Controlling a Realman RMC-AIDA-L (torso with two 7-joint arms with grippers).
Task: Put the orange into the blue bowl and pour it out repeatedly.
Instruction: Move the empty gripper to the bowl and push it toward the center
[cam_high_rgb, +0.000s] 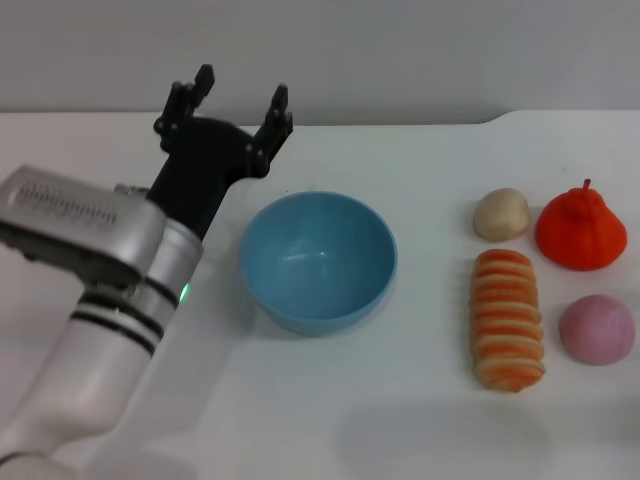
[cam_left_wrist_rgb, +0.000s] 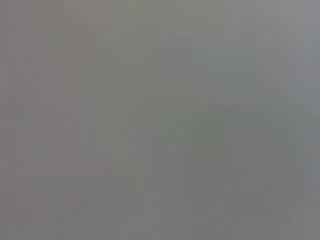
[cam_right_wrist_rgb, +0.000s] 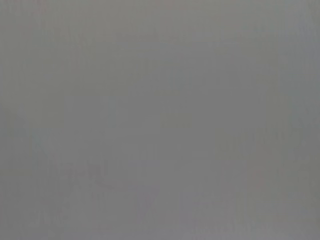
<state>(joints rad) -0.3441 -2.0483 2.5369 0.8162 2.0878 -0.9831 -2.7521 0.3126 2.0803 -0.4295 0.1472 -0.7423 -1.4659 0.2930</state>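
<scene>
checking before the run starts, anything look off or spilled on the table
Nothing stands out. The blue bowl sits upright and empty, the orange rests off to its right among other foods, and the left gripper hangs open behind the bowl.

I see a plain white table (cam_high_rgb: 420, 440) carrying five things. A round, glossy light-blue bowl (cam_high_rgb: 318, 262) stands near its middle, upright. Well to its right sit a small beige bun (cam_high_rgb: 501, 213) and, just beside that, a bumpy red-orange fruit with a short stem (cam_high_rgb: 581, 231). Nearer me lie a long orange-striped bread loaf (cam_high_rgb: 508, 319) and a smooth pink ball (cam_high_rgb: 597, 329).
</scene>
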